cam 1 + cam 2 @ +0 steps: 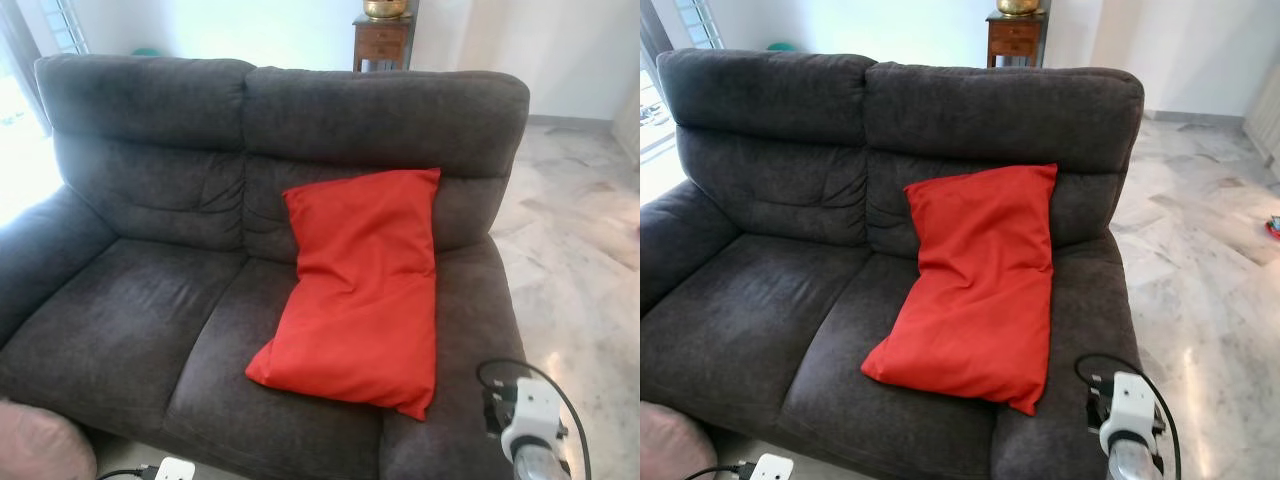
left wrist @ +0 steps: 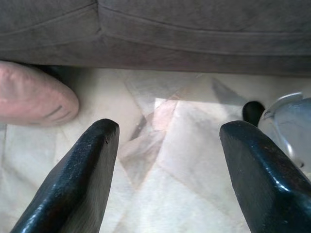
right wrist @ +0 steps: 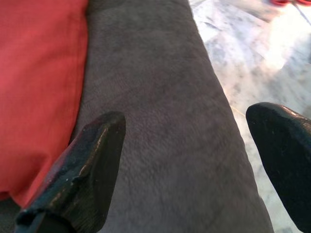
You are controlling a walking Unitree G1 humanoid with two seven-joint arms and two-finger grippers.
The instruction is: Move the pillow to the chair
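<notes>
A dark grey sofa (image 1: 150, 330) stood on marble floor (image 1: 580, 250). The red pillow (image 1: 365, 285) leaned on its right seat. The right gripper (image 3: 187, 160) hovered wide over the armrest (image 3: 160, 126); the left gripper (image 2: 167, 170) hung spread above the floor.

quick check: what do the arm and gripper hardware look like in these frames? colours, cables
The right arm is silver, capped by a white block with a black cable looping around it. Both grippers have two long, glossy black fingers with rounded tips: left gripper, right gripper; the right gripper's fingers look scuffed.

Red pillow (image 1: 975, 285) leans on grey sofa (image 1: 770, 300).
</notes>
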